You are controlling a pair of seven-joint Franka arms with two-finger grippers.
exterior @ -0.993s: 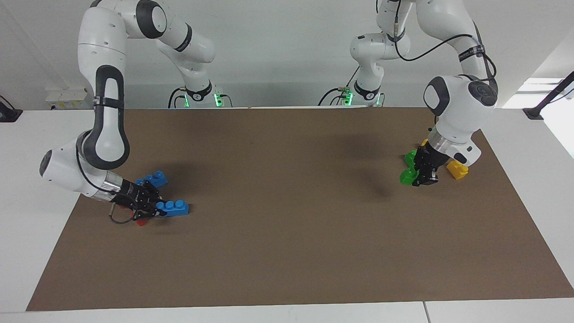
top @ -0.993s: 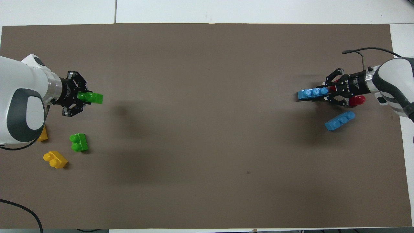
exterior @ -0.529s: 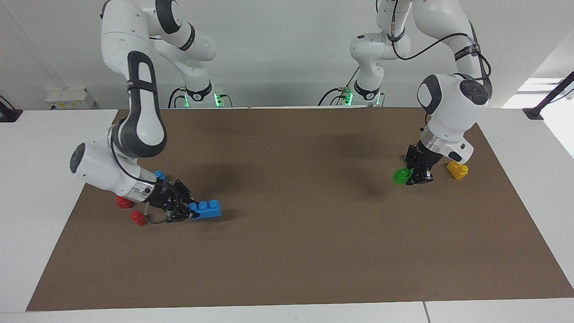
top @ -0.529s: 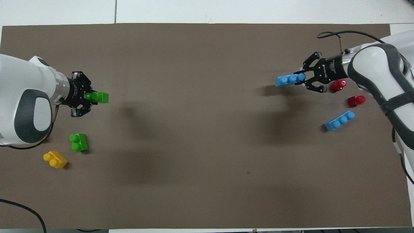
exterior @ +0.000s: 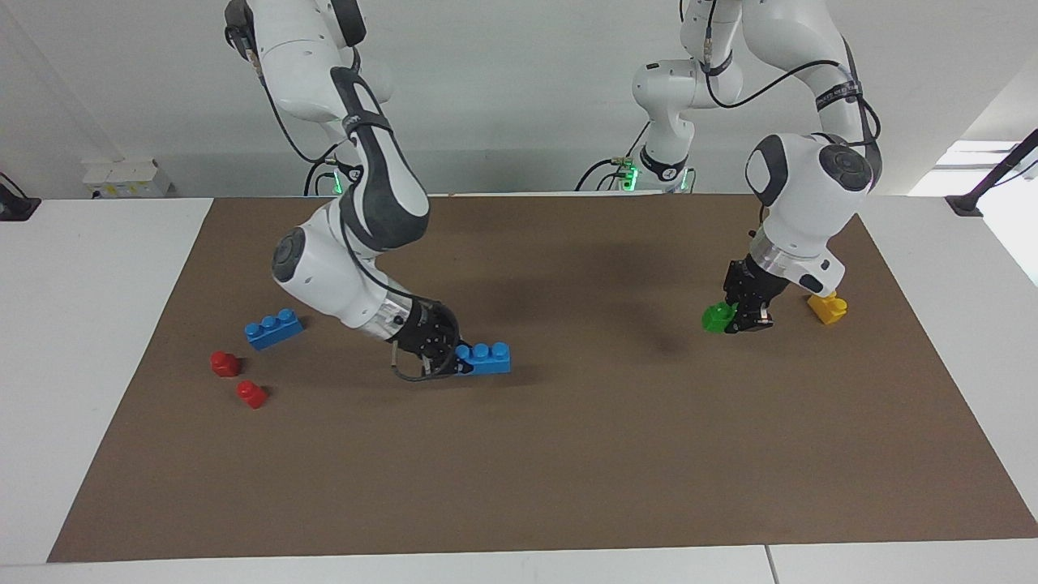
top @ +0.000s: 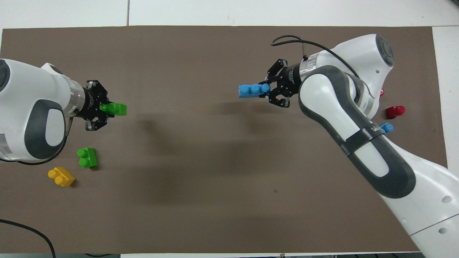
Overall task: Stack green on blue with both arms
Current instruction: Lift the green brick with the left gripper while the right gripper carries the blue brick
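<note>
Your brown mat (exterior: 568, 454) covers most of the white table (exterior: 89, 324); everything sits on it or hangs over it.

Right arm (exterior: 357, 203), the big glossy white jointed one with black bands, reaches in over the middle of the mat. Its black two-finger right gripper (exterior: 450, 357) is clamped on one end of a long bright blue plastic three-stud brick (exterior: 485, 358), studs up, carried level above the mat.

Left arm (exterior: 803, 178), same build, hangs over its own end of the mat. Your left gripper (exterior: 742, 316) is closed on a small bright green plastic two-stud brick (exterior: 717, 316), held off the mat.

Loose pieces, right arm's end: a second blue three-stud brick (exterior: 274, 328) flat on the mat; two small red single-stud bricks (exterior: 238, 379) just beside it, farther from the robots.

Left arm's end: a second green two-stud brick (top: 87, 157) and a yellow two-stud brick (top: 61, 176), near each other, not touching.
</note>
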